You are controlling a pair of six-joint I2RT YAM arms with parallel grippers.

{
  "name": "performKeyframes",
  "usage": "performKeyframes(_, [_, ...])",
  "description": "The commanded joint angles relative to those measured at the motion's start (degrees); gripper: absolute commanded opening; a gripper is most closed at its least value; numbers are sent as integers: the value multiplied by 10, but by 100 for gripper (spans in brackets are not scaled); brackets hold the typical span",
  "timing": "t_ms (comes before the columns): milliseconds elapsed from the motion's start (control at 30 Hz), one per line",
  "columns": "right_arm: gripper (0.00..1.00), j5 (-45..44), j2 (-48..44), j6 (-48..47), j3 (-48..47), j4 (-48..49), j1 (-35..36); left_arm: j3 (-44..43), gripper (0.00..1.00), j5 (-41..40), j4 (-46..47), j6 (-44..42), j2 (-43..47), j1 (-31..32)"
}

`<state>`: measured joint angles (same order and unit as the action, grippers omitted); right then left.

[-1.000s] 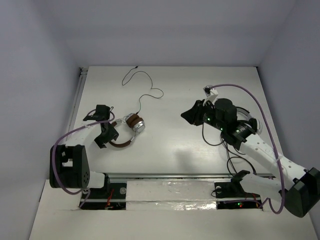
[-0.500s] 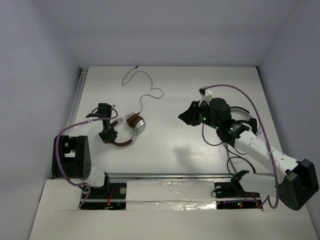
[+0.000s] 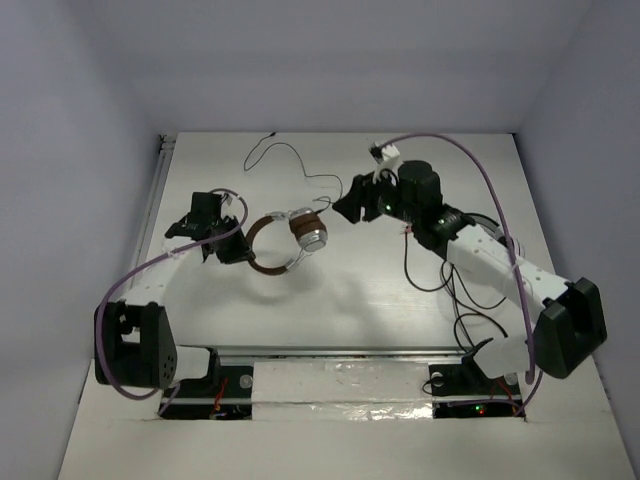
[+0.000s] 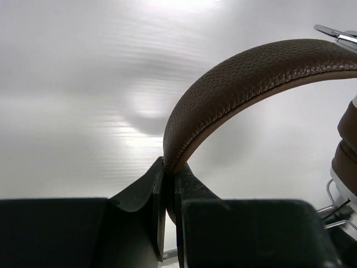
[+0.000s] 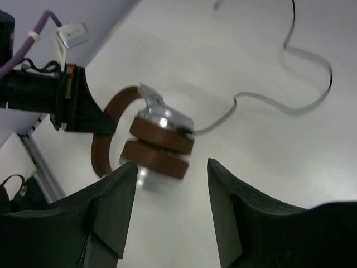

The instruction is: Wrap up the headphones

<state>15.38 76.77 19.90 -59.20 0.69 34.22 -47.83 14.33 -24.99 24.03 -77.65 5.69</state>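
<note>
Though unclear from above, left hand (image 4: pixel 170 170) clamped on headphones (image 4: pixel 234 78) wrist-side; right hand (image 5: pixel 172 166) agape.

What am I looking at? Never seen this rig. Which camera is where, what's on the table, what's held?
Two robot arms bolted at the near edge of a table. The wide picture is from a fixed camera above and behind them; the other two come from wrist cameras. The left gripper is shut on the brown headband of the headphones. Their thin black cable trails across the table. The right gripper is open near the headphones, holding nothing. A second headset lies partly hidden under the right arm.
</note>
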Motion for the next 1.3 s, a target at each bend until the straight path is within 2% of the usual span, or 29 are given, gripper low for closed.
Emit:
performKeyframes(0, [59, 51, 46, -146, -115, 6, 4, -49, 0, 123, 26, -7, 64, 11])
performKeyframes(100, [55, 74, 110, -177, -238, -56, -32, -102, 0, 127, -14, -45, 79, 11])
performKeyframes(133, [52, 111, 122, -179, -287, -65, -45, -119, 0, 130, -14, -50, 86, 11])
performKeyframes(233, [46, 182, 138, -179, -323, -73, -91, -143, 0, 180, 2, -60, 109, 11])
performKeyframes(300, [45, 186, 132, -180, -331, -74, -108, -154, 0, 215, 23, -50, 117, 11])
performKeyframes(367, [39, 184, 117, -171, -304, -58, -129, -157, 0, 237, 49, -32, 122, 11])
performKeyframes(433, [37, 185, 88, -160, -276, -26, -135, -160, 0, 272, 81, -6, 119, 11])
performKeyframes(467, [24, 186, 80, -159, -263, -23, -140, -169, 0, 283, 89, 0, 116, 11])
performKeyframes(533, [12, 159, 55, -155, -219, -14, -140, -187, 0, 306, 114, 26, 109, 11])
performKeyframes(567, [0, 146, 44, -152, -198, -13, -140, -194, 0, 307, 121, 34, 109, 11])
performKeyframes(633, [0, 149, 20, -144, -133, 27, -145, -210, 0, 306, 134, 46, 108, 11])
performKeyframes(700, [0, 205, -9, -104, -84, 72, -145, -238, 0, 301, 134, 56, 102, 11])
performKeyframes(733, [1, 224, -16, -85, -38, 124, -145, -247, 0, 301, 132, 57, 99, 11])
performKeyframes(767, [26, 247, -25, -57, -16, 148, -145, -266, 0, 301, 130, 57, 95, 11])
performKeyframes(867, [63, 297, -22, -24, 36, 221, -145, -290, 0, 297, 123, 59, 87, 11])
performKeyframes(967, [73, 324, -4, -13, 37, 241, -145, -304, 0, 291, 112, 59, 82, 16])
performKeyframes(1067, [74, 325, 21, -25, 21, 230, -145, -313, 0, 283, 105, 59, 82, 16])
performKeyframes(1267, [77, 352, 52, -18, 14, 266, -145, -322, 0, 277, 104, 66, 77, 27])
